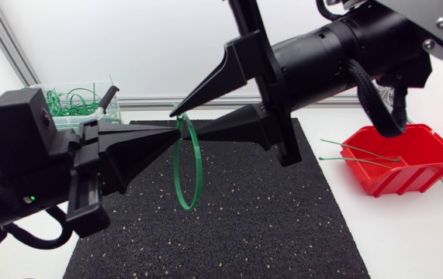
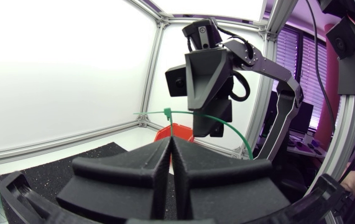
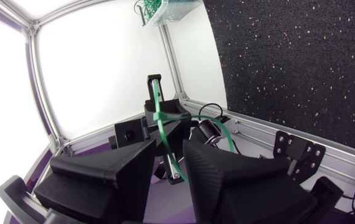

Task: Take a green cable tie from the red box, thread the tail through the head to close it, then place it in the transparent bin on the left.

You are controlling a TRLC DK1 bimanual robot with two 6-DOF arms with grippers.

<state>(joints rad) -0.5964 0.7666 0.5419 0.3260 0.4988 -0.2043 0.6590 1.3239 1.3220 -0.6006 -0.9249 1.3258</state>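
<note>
Head view: my left gripper, pressed together, pinches the top of the green cable tie. Its loop hangs over the black mat, well apart from the transparent bin and the red box. My right gripper is spread around the same spot. Left wrist view: the tie's head shows beyond my closed tips, and the pinch itself is hidden. Right wrist view: the strap runs between my open right fingers, and I cannot tell if it touches them. The thin grip could slip and drop the loop short of the bin. Whether the head has latched is unclear.
</note>
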